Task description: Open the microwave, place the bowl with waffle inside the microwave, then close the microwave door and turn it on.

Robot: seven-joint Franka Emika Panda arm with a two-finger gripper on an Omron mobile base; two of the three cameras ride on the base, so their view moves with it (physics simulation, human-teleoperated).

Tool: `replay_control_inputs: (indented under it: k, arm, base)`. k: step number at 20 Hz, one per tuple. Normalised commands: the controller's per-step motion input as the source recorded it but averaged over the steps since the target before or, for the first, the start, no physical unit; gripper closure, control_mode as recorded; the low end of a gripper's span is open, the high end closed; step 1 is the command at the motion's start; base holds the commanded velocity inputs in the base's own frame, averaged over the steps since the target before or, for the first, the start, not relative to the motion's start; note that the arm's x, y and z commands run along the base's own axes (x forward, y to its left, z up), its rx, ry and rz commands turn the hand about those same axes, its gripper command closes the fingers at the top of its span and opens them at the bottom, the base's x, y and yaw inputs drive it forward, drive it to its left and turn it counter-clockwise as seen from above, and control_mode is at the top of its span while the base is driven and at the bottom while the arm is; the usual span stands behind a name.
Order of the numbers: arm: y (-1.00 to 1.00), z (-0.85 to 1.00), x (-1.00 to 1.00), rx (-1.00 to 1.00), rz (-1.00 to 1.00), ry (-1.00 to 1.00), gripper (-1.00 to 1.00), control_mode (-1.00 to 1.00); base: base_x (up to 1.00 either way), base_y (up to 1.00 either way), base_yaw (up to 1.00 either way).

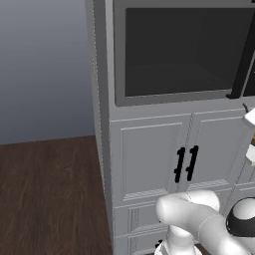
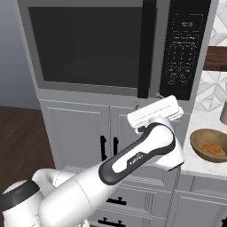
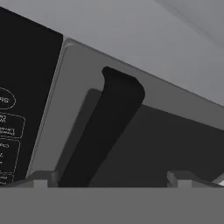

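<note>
Microwave (image 2: 106, 48) built into the cabinet column above the grey cupboard doors (image 1: 154, 159); microwave door (image 2: 88, 46) shut. Gripper (image 3: 111, 177) just below the lower end of the black bar handle (image 3: 105, 131), jaws spread wide, holding nothing, one tip on each side of the bar. Likely lined up this way to close on the handle and pull. Bowl with waffle (image 2: 210, 146) waits on the counter (image 2: 199, 122), near its front edge, right of the microwave.
</note>
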Motion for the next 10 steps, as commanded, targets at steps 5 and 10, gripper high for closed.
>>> replay_control_inputs:
  k: [5, 10]
  arm:
    - [0.00, 0.03, 0.02, 0.00, -0.01, 0.01, -1.00, -1.00]
    - [0.00, 0.00, 0.20, 0.00, 0.00, 0.03, -1.00, -1.00]
  base:
    - [0.00, 0.00, 0.00]
    - [0.00, 0.00, 0.00]
